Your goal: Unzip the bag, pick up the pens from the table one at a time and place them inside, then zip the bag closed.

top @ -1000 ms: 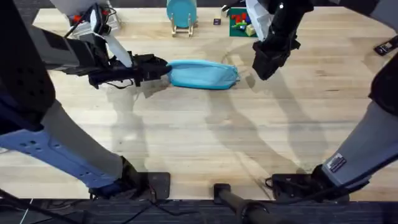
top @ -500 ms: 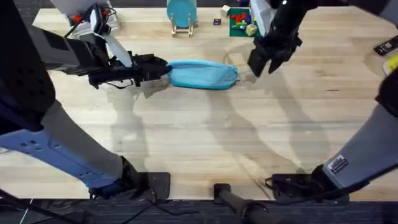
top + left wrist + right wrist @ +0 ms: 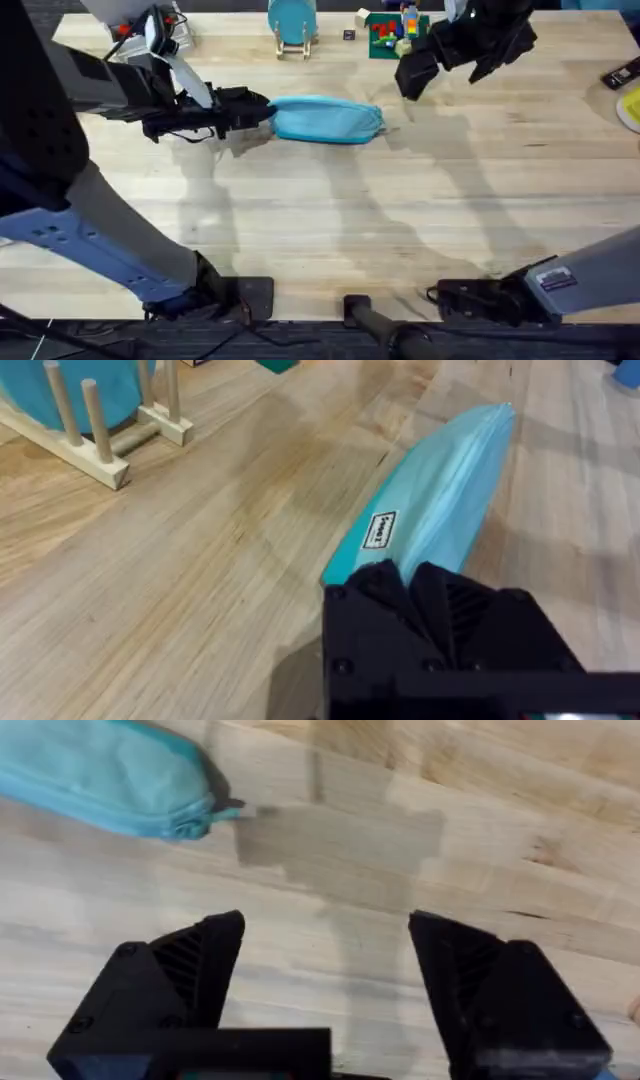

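We have the left gripper [image 3: 262,110] clamped on one end of the bag [image 3: 328,119] — anchoring it flat on the counter [image 3: 400,210] — while our right gripper [image 3: 325,975] hangs beyond its far end, jaws apart.

Rig inventory, as I see it from my station:

- Left arm [image 3: 110,85]: grey and black links, a white segment, black wiring near the wrist.
- Left gripper [image 3: 262,112]: matte black, blocky housing with small screws on its face.
- Right gripper [image 3: 325,982]: two black fingers with ribbed inner pads.
- Right arm [image 3: 575,285]: grey lower link carrying a white label.
- Both bases: black mounts with cables.
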